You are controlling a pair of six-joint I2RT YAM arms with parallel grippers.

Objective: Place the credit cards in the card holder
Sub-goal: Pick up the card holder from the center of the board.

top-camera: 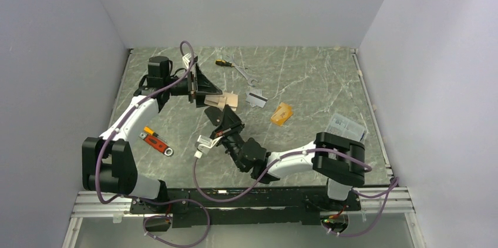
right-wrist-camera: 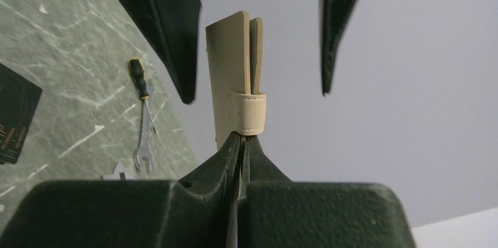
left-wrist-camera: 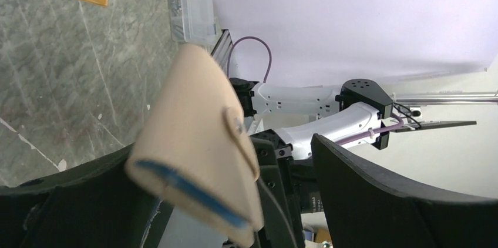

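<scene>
The tan card holder is held flat above the table, folded, its snap tab wrapped over one edge. My right gripper is shut on that edge. My left gripper is open, one finger on each side of the card holder, and in the right wrist view both fingers stand apart from it. A blue panel edge shows at the holder's open end. A silver-grey credit card, an orange one and a black one lie flat on the table.
A screwdriver and a wrench lie at the back. An orange-and-black tool lies near the left arm. A clear plastic box stands at the right edge, above the right arm's base.
</scene>
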